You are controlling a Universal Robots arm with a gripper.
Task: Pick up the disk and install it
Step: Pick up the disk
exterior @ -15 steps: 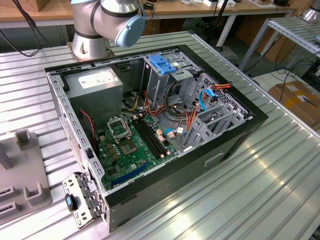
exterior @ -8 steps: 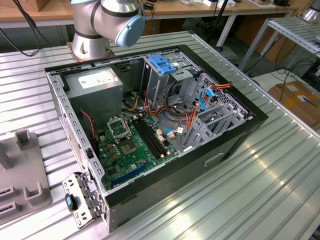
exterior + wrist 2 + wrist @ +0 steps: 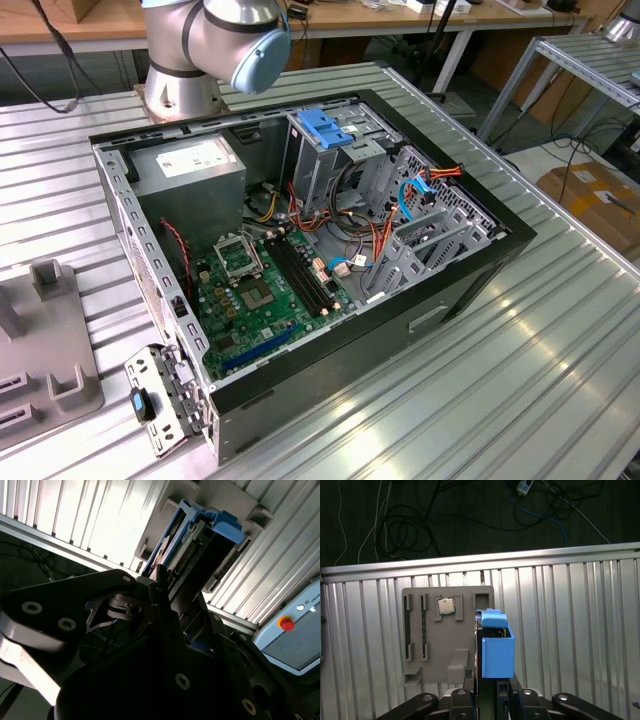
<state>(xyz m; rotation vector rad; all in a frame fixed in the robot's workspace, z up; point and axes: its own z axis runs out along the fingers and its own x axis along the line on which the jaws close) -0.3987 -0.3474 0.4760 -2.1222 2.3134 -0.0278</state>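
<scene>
**Disk in the gripper over the parts plate; case open on the table**

Exterior view, near edge: a small perforated metal bracket (image 3: 160,400) with a blue tab lies on the ribbed aluminium table (image 3: 500,380), just beside the near corner of the case. At the exterior view's left sits a flat grey slotted fixture plate (image 3: 40,360), apart from the case.

Mid-scene: a black tower computer case (image 3: 440,300) lies on its side with the panel off. Inside are a green motherboard (image 3: 260,290) toward the near side and a grey boxy power supply (image 3: 190,170) at the far left corner. A tall grey metal drive cage (image 3: 320,165) topped by a blue plastic latch (image 3: 325,127) stands toward the far side. Red, orange and thin blue cables (image 3: 410,195) run loose to the right of the cage.

Far: the silver and pale-blue robot arm (image 3: 215,40) rises from the table just behind the case.

Both wrist views: the black two-finger gripper (image 3: 487,682) (image 3: 170,587) is clamped on the flat silver-grey disk in its bright blue plastic carrier frame (image 3: 497,652) (image 3: 200,540). The disk stands edge-on out of the fingers. The disk sits over one edge of the grey fixture plate (image 3: 432,640); I cannot tell whether it touches the plate. A small square processor chip (image 3: 445,606) rests in a pocket of that plate. Beyond the table edge is dark floor with tangled cables (image 3: 405,530).

Second wrist view: a grey pendant with a red button (image 3: 286,624) lies off to one side.
</scene>
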